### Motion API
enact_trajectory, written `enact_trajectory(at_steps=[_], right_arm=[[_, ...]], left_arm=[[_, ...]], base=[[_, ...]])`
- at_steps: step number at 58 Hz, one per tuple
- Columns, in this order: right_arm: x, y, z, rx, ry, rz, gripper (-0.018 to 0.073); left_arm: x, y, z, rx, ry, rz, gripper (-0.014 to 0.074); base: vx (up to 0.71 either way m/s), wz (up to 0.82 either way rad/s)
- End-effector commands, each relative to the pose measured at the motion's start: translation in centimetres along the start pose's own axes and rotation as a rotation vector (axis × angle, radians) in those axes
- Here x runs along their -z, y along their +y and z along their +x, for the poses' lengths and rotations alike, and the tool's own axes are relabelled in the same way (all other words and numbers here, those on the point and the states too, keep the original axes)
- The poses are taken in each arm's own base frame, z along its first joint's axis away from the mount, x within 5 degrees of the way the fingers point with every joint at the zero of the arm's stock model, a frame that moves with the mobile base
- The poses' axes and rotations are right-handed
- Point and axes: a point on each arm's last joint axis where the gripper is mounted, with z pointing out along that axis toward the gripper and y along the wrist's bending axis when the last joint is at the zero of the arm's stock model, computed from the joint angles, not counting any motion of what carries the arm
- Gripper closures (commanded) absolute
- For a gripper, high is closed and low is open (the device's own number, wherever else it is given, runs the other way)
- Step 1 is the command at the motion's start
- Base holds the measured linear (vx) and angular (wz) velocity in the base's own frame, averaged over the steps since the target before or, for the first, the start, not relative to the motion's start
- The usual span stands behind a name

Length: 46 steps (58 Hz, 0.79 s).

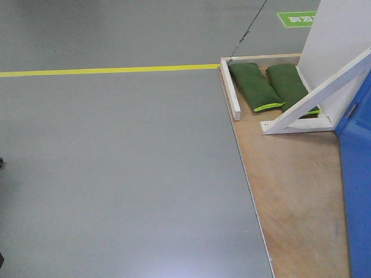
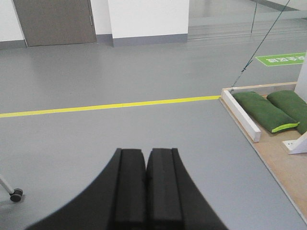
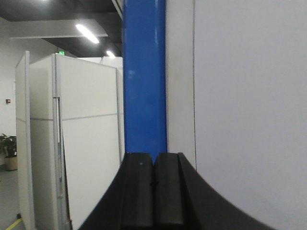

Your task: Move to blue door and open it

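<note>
Left pincer (image 2: 146,158) and right pincer (image 3: 154,160) ride pressed shut and empty, sensible while just approaching, with the blue door (image 1: 356,174) at far right on its plywood base (image 1: 295,185), green sandbags (image 1: 255,87) anchoring the white frame (image 1: 313,101).

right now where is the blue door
The blue door sits at the front-facing view's lower right edge, beside the white brace on the wooden platform; the right wrist view shows it straight ahead.
</note>
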Motion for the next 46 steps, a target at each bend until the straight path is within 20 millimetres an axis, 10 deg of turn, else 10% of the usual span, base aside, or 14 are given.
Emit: enact_trajectory(at_steps=[1, 16, 46], right_arm=[[0.6, -0.1, -3.1, -0.118, -0.087, 0.023, 0.0547], [0.5, -0.5, -2.1, -0.373, -0.015, 0.071, 0.0547], [-0.1, -0.6, -0.9, -0.358, 0.003, 0.076, 0.0547]], left_arm=[[0.4, 0.0, -1.7, 0.008, -0.123, 0.007, 0.0524], [0.4, 0.0, -1.7, 0.008, -0.123, 0.007, 0.0524], [0.4, 0.0, -1.7, 0.008, -0.123, 0.007, 0.0524]], base=[[0.0, 0.0], [0.0, 0.0], [0.0, 0.0]])
